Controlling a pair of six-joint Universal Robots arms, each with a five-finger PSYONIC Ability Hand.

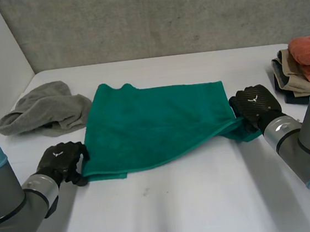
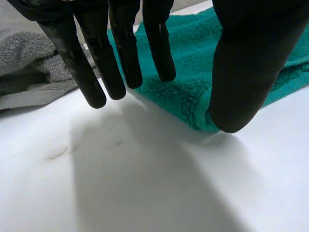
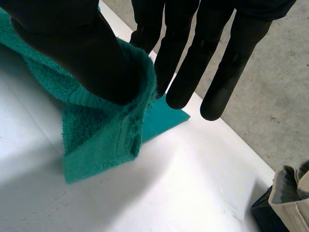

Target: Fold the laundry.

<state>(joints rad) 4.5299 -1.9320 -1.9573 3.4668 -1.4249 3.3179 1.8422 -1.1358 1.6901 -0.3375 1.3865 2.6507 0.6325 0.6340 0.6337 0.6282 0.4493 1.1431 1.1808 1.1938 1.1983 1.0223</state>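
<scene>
Cloth to fold, a green towel (image 1: 156,124), lies spread on the table (image 1: 181,207): the left hand (image 1: 62,159) hangs over its near left corner, fingers straight and parted, gripping nothing, while the right hand (image 1: 256,105) pinches the lifted near right corner between thumb and fingers. Bare tabletop lies nearer the robot; a grey cloth (image 1: 46,108) sits just beside the towel's left edge, and folded clothes (image 1: 299,67) are stacked off to the right. The towel is plush and mostly flat.

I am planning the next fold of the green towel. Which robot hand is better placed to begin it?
Probably the right robot hand: it pinches the green towel at its near right corner, lifted off the table. The left robot hand hangs open over the near left corner, holding nothing.
</scene>
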